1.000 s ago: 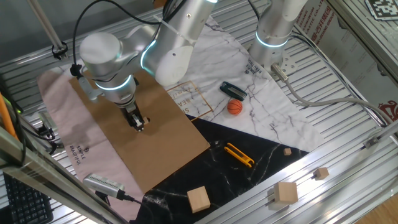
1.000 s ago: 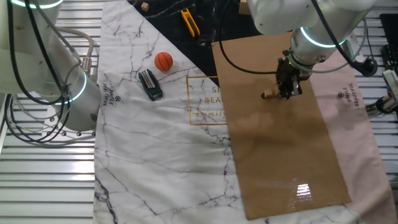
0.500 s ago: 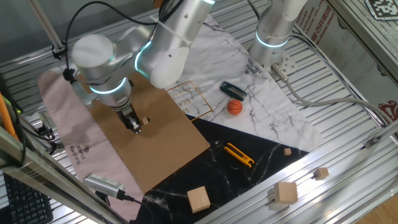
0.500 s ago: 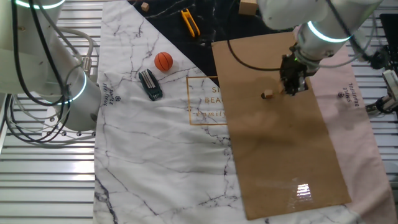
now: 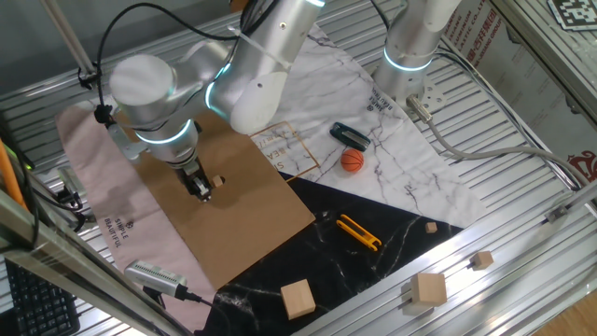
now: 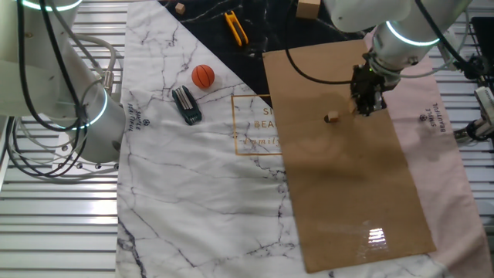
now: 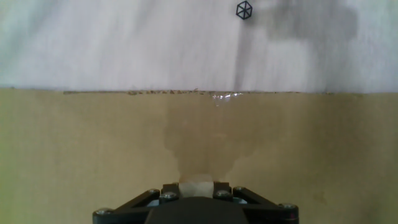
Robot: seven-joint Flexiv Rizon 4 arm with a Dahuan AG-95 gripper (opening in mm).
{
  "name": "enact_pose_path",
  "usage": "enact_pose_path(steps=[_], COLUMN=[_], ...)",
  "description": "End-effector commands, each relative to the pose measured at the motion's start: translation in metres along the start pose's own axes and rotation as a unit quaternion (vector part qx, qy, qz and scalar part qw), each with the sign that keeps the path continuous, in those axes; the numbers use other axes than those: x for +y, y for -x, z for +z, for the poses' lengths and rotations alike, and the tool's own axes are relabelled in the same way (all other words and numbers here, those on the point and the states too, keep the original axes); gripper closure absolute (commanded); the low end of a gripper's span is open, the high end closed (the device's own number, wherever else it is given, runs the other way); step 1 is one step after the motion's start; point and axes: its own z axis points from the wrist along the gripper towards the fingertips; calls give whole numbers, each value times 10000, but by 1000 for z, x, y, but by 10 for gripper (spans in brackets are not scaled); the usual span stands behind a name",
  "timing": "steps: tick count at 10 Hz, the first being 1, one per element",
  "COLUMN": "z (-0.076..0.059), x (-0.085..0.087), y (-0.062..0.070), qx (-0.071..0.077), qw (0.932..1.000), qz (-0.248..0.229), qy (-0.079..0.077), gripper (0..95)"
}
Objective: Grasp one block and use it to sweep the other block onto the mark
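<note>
My gripper point(image 5: 202, 192) stands low over the brown cardboard point(image 5: 256, 219), shut on one tiny tan block. In the hand view that block point(image 7: 197, 185) shows as a pale cube between the fingers, over the cardboard point(image 7: 87, 149). The other tiny block point(image 5: 218, 180) lies on the cardboard just beside the gripper, apart from it. In the other fixed view this block point(image 6: 332, 117) lies left of the gripper point(image 6: 366, 108). The black mark shows at the top of the hand view.
An orange ball point(image 5: 351, 161), a black tool point(image 5: 350, 136) and a yellow tool point(image 5: 359, 232) lie right of the cardboard. Larger pale cubes point(image 5: 298, 299) point(image 5: 430, 289) sit at the front. A pink cloth point(image 7: 124, 43) borders the cardboard. A second arm's base point(image 6: 69, 108) stands on the marble sheet.
My gripper has moved sideways away from the other block, opening a gap between them. The other block has stayed where it lay on the cardboard.
</note>
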Motion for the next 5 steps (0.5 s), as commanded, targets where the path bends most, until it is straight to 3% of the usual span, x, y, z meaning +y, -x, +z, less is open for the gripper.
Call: enact_pose_path(steps=[1, 5], z=[1, 4], x=[0, -2], y=[0, -4], qx=[-6, -30], qw=[10000, 9999], qz=[7, 21], qy=[-6, -103], gripper=[950, 950])
